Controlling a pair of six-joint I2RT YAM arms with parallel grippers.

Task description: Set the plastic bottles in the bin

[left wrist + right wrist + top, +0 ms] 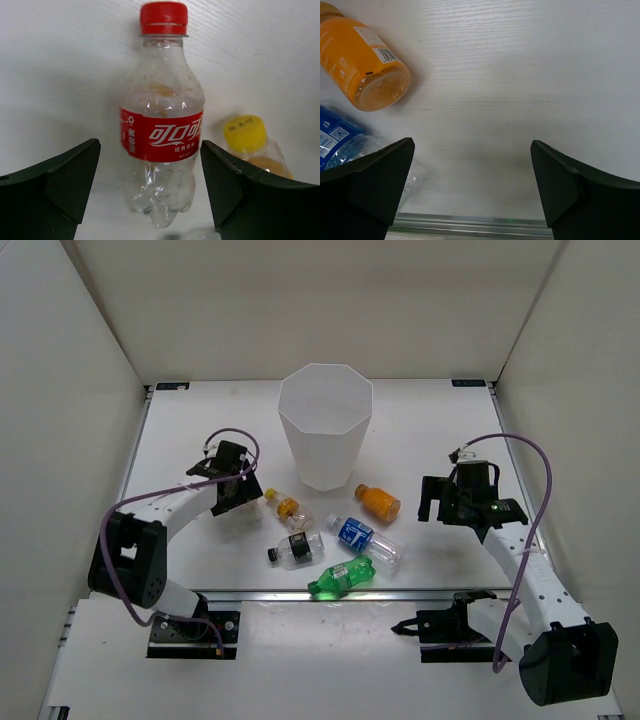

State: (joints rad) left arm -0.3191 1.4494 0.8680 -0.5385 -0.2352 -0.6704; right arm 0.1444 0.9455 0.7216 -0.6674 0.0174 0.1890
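Observation:
My left gripper [236,492] is open, its fingers either side of a clear bottle with a red cap and red label [161,125] lying on the table; they do not touch it. That bottle is partly hidden under the gripper in the top view. The clear yellow-capped bottle [287,507] lies just right of it, also in the left wrist view [248,137]. The orange bottle [378,501], blue-labelled bottle [365,540], black-capped bottle [296,549] and green bottle [342,576] lie at the table's front middle. The white faceted bin [325,435] stands behind them. My right gripper [437,502] is open and empty, right of the orange bottle [362,65].
The white table [420,430] has walls at the back and both sides. A metal rail [470,222] runs along its near edge. The blue-labelled bottle [335,142] lies by my right gripper's left finger.

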